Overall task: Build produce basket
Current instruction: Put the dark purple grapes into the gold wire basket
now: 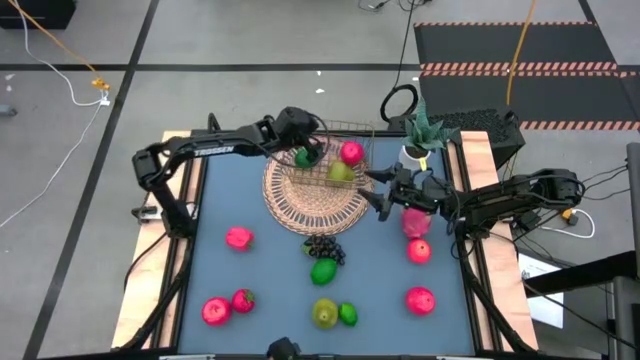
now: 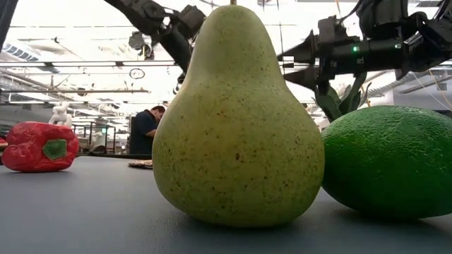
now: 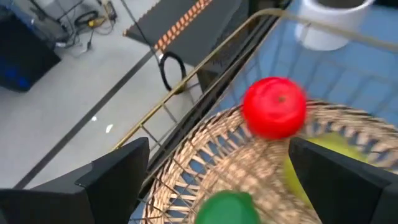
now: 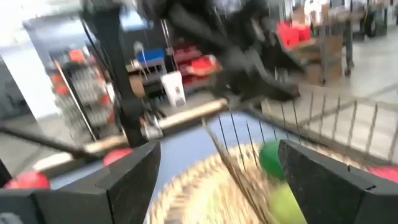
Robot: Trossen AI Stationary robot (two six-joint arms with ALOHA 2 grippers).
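Note:
The wire basket stands on a round tan woven mat at the table's far middle. In it lie a green fruit (image 1: 305,157), a red fruit (image 1: 351,152) and a yellow-green fruit (image 1: 340,173). My left gripper (image 1: 303,143) hangs open over the basket's far left part. In the left wrist view (image 3: 217,155) its fingers stand apart on either side of the green fruit (image 3: 227,208), with the red fruit (image 3: 273,106) beyond. My right gripper (image 1: 378,194) is open and empty beside the basket's right rim, pointing at the basket (image 4: 205,193).
Loose produce lies on the blue table: a pink dragon fruit (image 1: 415,221) under my right arm, red fruits (image 1: 419,250) (image 1: 420,298), dark grapes (image 1: 323,247), a green fruit (image 1: 323,270), a pear (image 1: 324,312), a lime (image 1: 347,313), pink and red ones at left (image 1: 238,237). A white plant pot (image 1: 415,151) stands at the far right.

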